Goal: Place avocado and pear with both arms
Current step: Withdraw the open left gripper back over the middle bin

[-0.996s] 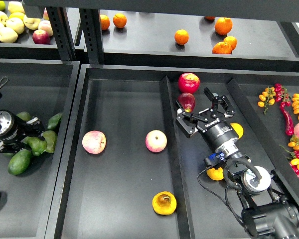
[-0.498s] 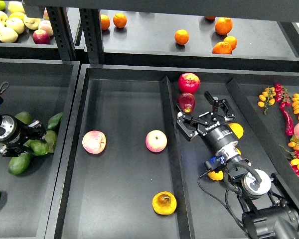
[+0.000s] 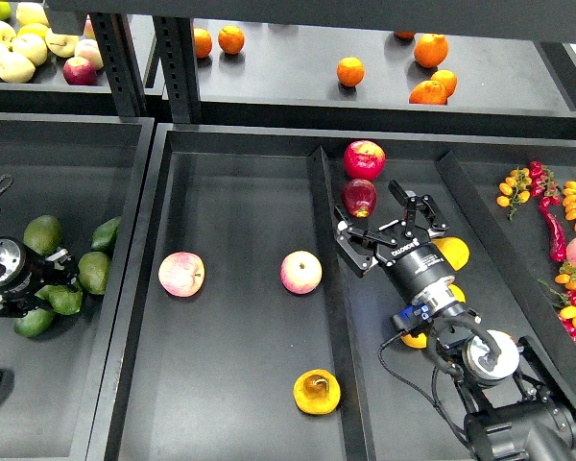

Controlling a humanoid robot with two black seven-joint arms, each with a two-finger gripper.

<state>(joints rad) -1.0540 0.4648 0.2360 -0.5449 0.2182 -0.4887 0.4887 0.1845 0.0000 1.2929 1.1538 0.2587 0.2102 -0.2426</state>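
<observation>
Left gripper [image 3: 46, 288] low among green avocado [image 3: 62, 299] pile, jaw state unclear; fruit firm, smooth, slippery; grip across widest middle. Right gripper [image 3: 389, 233] jaws spread, empty; pear [image 3: 317, 392] well behind them, near tray front; bruisable.

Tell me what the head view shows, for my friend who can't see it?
Two black robot arms reach over dark fruit trays: the left gripper sits among green avocados, and the right gripper is open near a dark red fruit. A brown-blotched pear and two pink-yellow apples lie in the middle tray.
</observation>
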